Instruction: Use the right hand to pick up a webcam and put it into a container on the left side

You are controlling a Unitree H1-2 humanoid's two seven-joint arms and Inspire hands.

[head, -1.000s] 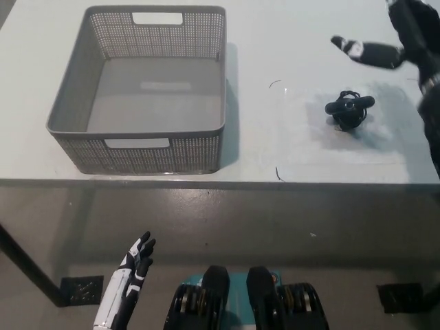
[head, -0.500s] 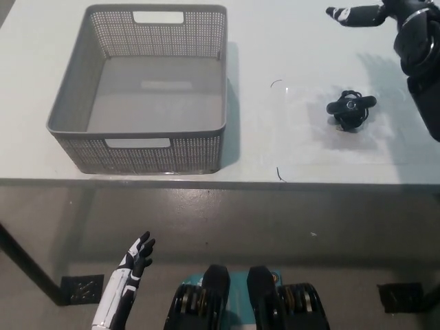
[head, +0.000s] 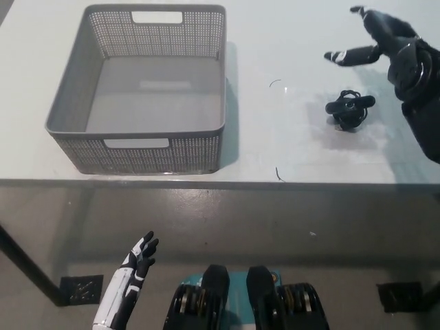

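Observation:
A small black webcam (head: 350,110) with a coiled cable lies on the white table (head: 289,144) at the right. My black right hand (head: 381,41) hovers above and behind it, open, fingers spread, holding nothing. A grey perforated basket (head: 137,148) stands on the table's left part, with nothing inside. My white left hand (head: 134,271) rests low at the lower left, below the table's front edge, fingers apart.
The table's front edge (head: 220,181) runs across the middle of the picture, with grey floor below it. A dark table leg (head: 24,268) slants at the lower left. Two thin dark marks (head: 275,84) lie between basket and webcam.
My right hand has swung back down from the top edge towards the webcam, with its fingers spread wider. The webcam, basket and left hand have stayed put.

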